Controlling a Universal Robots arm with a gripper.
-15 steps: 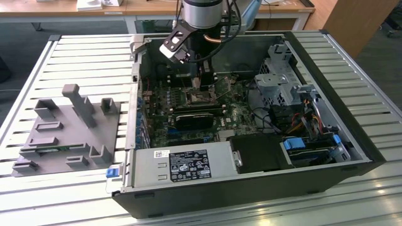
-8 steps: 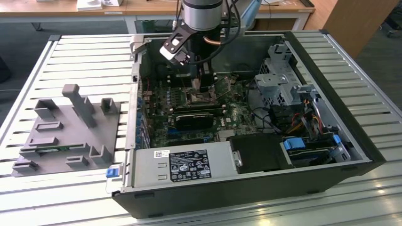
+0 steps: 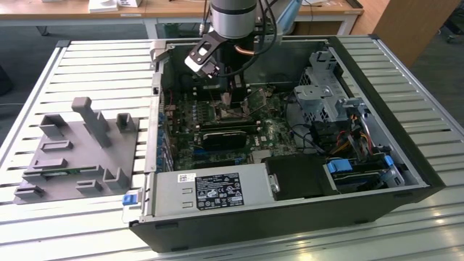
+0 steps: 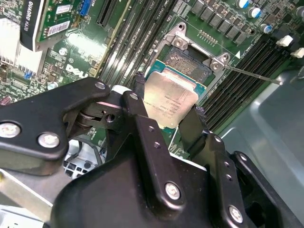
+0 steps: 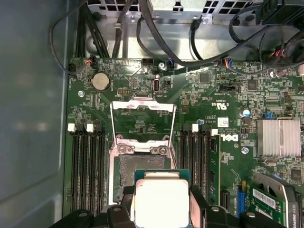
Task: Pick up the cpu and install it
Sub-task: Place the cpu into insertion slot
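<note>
- exterior view: an open black tower computer case point(image 3: 290, 228) lies on its side on the slatted metal table point(image 3: 101, 65). it holds a green motherboard point(image 3: 272, 122), a grey power supply box with a white label point(image 3: 210, 190) and cabled drive bays. the black gripper point(image 3: 230, 103) reaches into it at the upper middle of the frame.
- second wrist view: the gripper is closed on the cpu point(image 4: 170, 102), a small flat square chip with a silver-grey metal top. its two black fingers point(image 4: 142, 118) pinch opposite edges.
- the chip looks light, stiff and thin, with a smooth top and likely delicate contacts underneath, so the edges seem the right place to hold it.
- first wrist view: the square socket point(image 5: 140, 168) on the motherboard is empty and its metal load frame point(image 5: 142, 107) is swung open. the cpu hangs at the socket's near edge; i cannot tell whether they touch.
</note>
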